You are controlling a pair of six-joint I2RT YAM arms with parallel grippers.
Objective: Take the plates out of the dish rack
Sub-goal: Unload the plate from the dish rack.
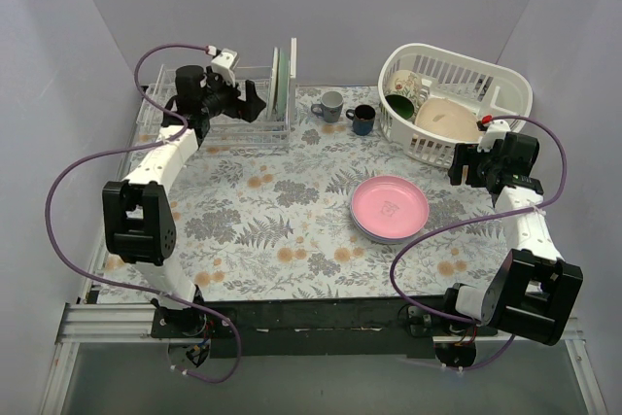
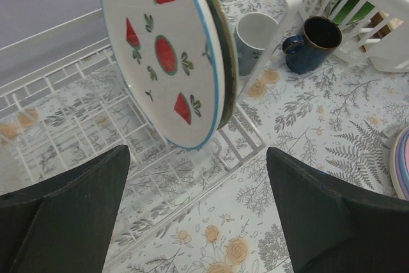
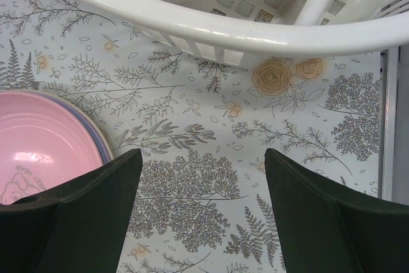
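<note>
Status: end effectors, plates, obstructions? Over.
Left end effector open, empty, facing two plates upright in dish rack. Right end effector open, empty, beside pink-topped stack. No obstruction seen.

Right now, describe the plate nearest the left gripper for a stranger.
Look to the white wire rack at the table's far left. Plates stand on edge at its right end. Take the leftmost plate: white, red watermelon slices, blue rim; its neighbour's edge is dark green.

Glossy glazed plates (image 2: 166,55), white coated-wire dish rack (image 2: 77,126), smooth plastic basket (image 3: 255,33), matt printed table cover (image 1: 272,201).
</note>
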